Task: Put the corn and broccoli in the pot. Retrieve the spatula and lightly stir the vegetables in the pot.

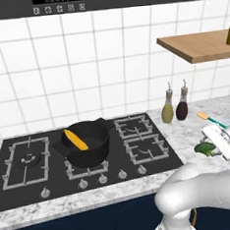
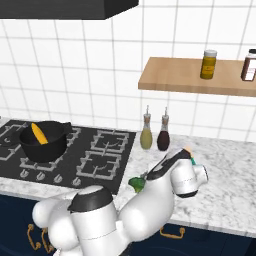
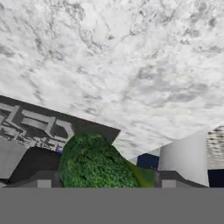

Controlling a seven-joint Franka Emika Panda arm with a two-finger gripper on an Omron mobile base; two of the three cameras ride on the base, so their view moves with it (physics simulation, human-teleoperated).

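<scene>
Yellow-orange corn [image 1: 75, 139] in black pot [image 1: 93, 151]; green broccoli [image 3: 96, 164]; grey-white marbled counter [image 3: 131, 65]; white-tiled wall [image 1: 83, 65].

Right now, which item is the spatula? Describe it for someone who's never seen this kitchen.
Find the marble counter right of the stove. Right of the two bottles lies the spatula, flat on the stone. Unlike the upright bottles, it is slim, with a teal handle and orange blade.

A kitchen in a home.
There is a black gas stove [image 1: 86, 156] with knobs, white tiles [image 1: 83, 65] on the wall, a grey stone counter [image 2: 225, 180], a wooden shelf [image 2: 195, 76] with jars, two bottles [image 1: 174, 107] and dark blue cupboards [image 1: 72, 229] below.
</scene>
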